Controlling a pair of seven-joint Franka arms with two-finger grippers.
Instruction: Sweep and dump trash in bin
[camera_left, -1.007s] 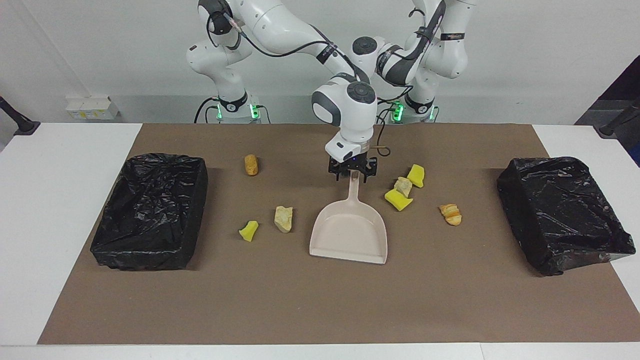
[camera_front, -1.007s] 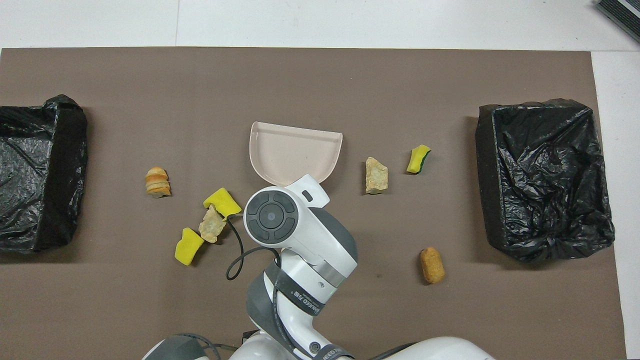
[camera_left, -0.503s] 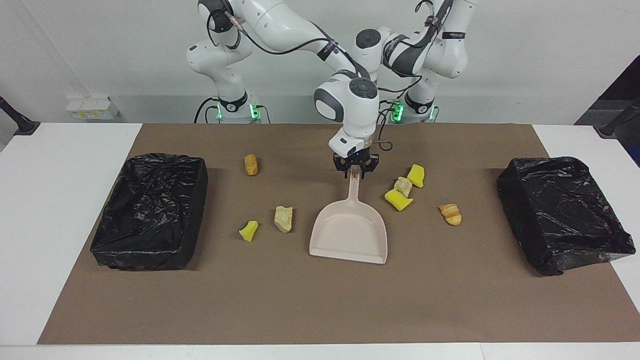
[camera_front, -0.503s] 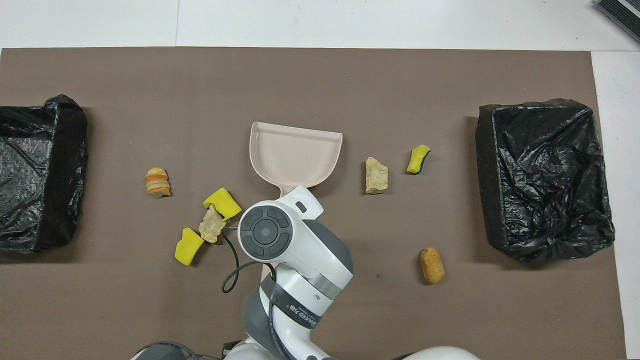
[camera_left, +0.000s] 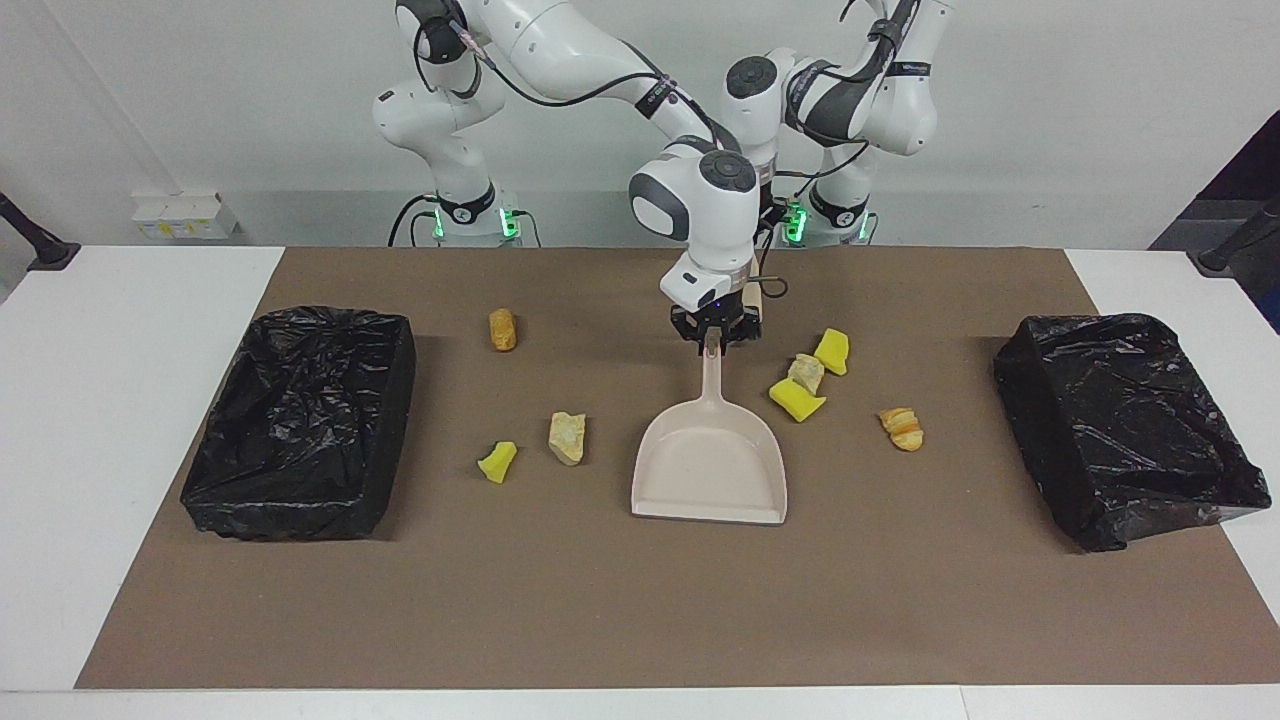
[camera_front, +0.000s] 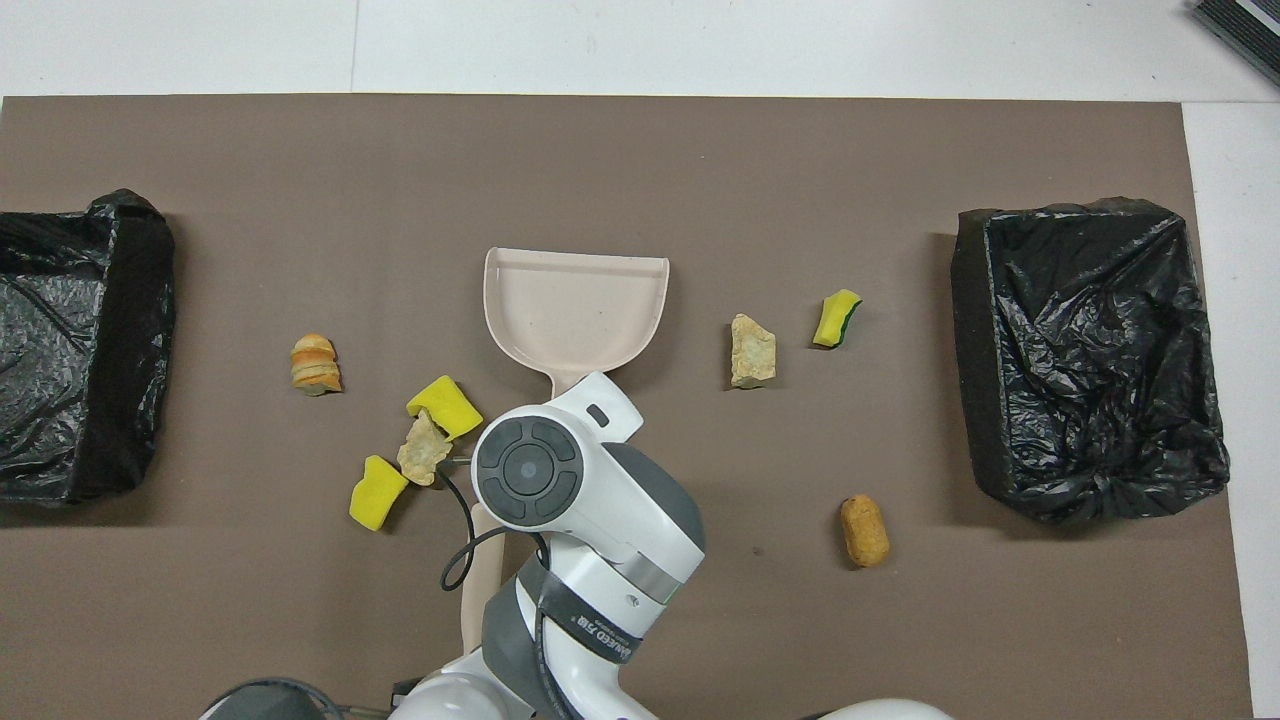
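From the facing view we see the right claw (camera_left: 713, 336) clamped on the dustpan (camera_left: 711, 468) handle tip, and seven trash scraps (camera_left: 797, 400) scattered either side of the dustpan, none in it. The left claw (camera_left: 752, 297) sits at the brush handle; we think it is closed, though the right arm hides it. Held so near the tip, the dustpan could swivel and miss scraps.

From overhead, we see the brush handle (camera_front: 482, 570) under the arm, nearer the robots than the dustpan, which the facing view barely shows; both claws are hidden here.
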